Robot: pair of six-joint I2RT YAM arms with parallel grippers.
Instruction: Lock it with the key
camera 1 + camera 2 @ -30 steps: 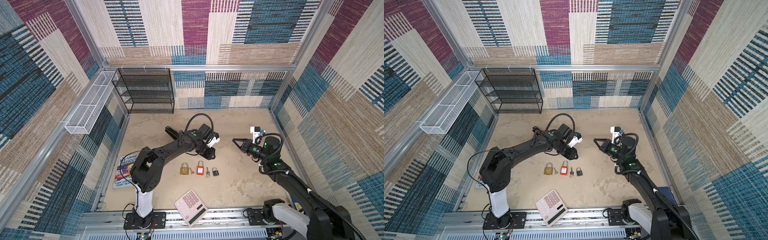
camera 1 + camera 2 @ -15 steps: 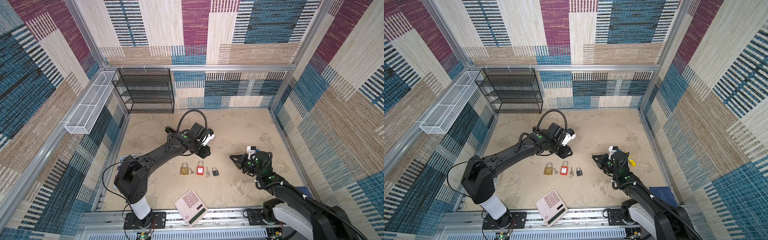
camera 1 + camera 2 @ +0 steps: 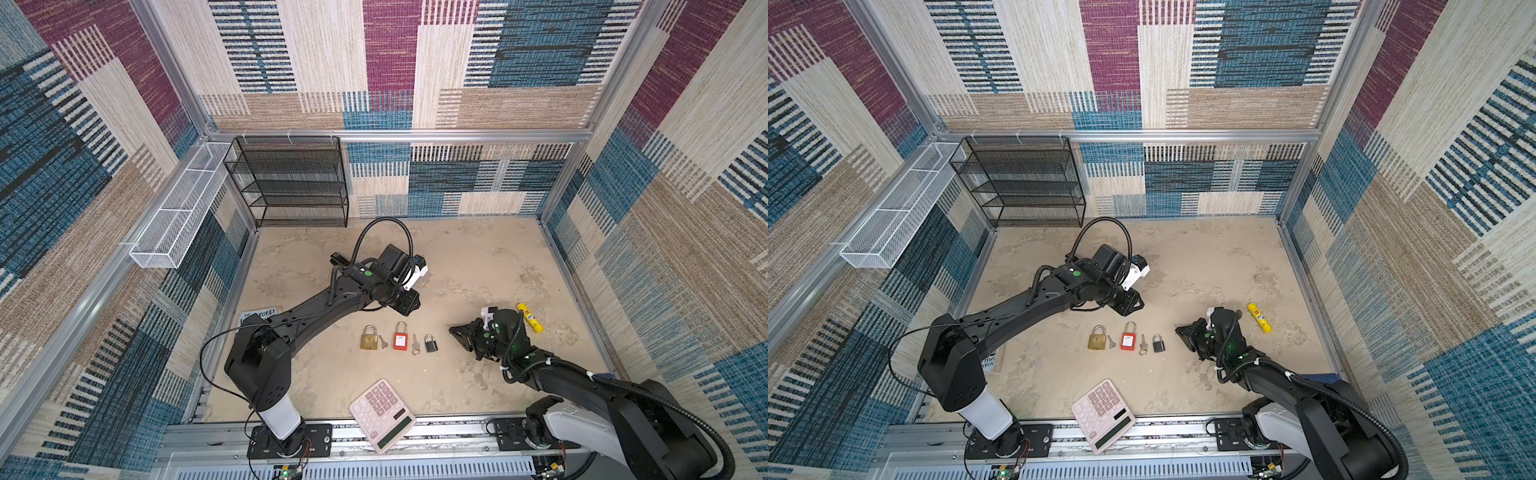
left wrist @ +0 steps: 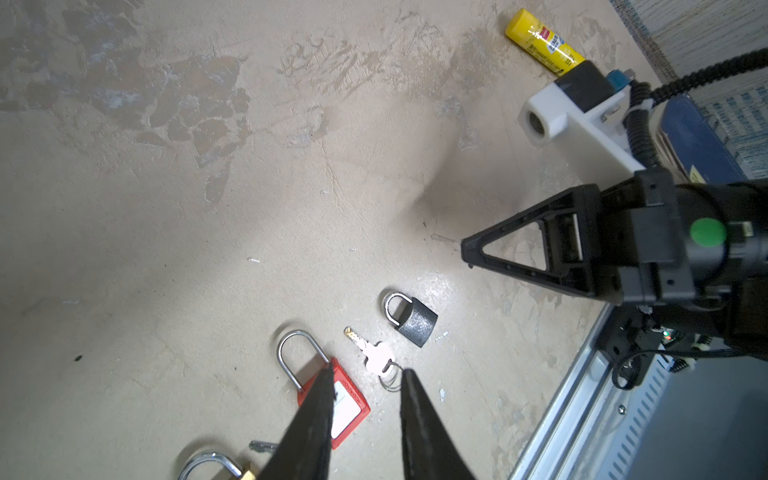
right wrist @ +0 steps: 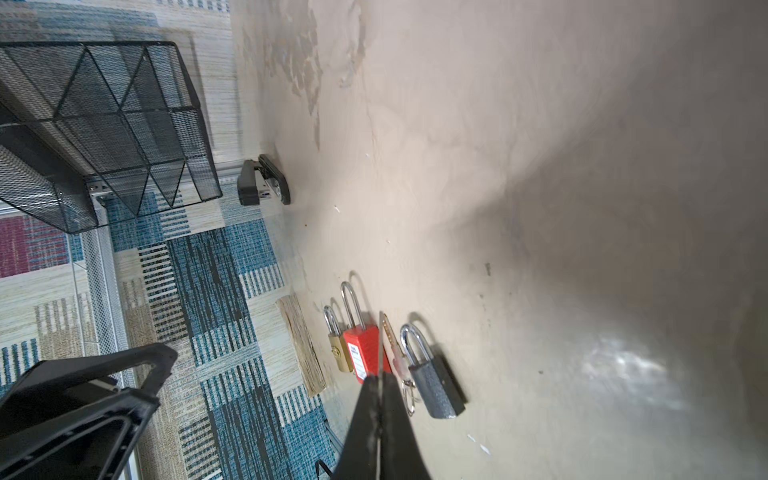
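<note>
Both arms moved: right fingers (image 5: 365, 424), together and empty, dropped beside the black padlock (image 4: 417, 322); left fingers (image 4: 311, 424), slightly apart, aim at the key (image 4: 376, 357). Nothing grabbed.

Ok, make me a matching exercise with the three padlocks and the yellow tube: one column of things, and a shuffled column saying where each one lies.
Things:
1. brass padlock
2. red padlock
3. dark grey padlock
4. yellow tube

Places, as seen in both top views:
A. middle of the padlock row
B. apart from the row, further right
C. left end of the row
D. right end of the row

Pairs: 1-C, 2-A, 3-D, 4-B
</note>
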